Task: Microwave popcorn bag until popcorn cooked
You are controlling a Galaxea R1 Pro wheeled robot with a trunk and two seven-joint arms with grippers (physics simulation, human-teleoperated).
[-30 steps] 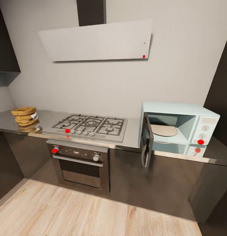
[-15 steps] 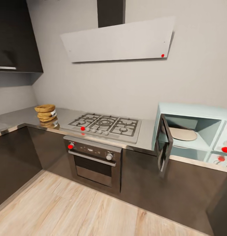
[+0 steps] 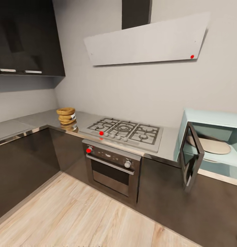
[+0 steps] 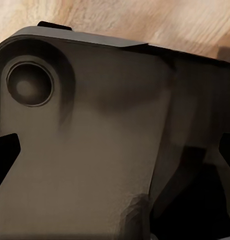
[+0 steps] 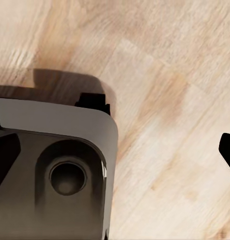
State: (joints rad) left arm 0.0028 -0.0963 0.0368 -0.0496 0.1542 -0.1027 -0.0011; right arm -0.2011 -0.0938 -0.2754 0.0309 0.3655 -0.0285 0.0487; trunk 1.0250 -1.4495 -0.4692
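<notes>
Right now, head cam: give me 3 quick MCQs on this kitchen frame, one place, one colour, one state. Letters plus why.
1. Where does the popcorn bag stand?
A. on the countertop, near the corner, left of the gas hob
B. inside the microwave
C. on the wood floor

2. What colour is the microwave casing?
A. black
B. pale mint-blue
C. red

3. What state is the microwave door in?
A. shut
B. missing
C. swung open, cavity exposed

Key: 1 A, the tan sack sits on the grey slab by the corner, apart from the hob. 2 B, the box's top and inner walls read pale blue-green. 3 C, the dark glass door hangs out over the cabinet front, and the round turntable plate shows inside with nothing on it.
</notes>
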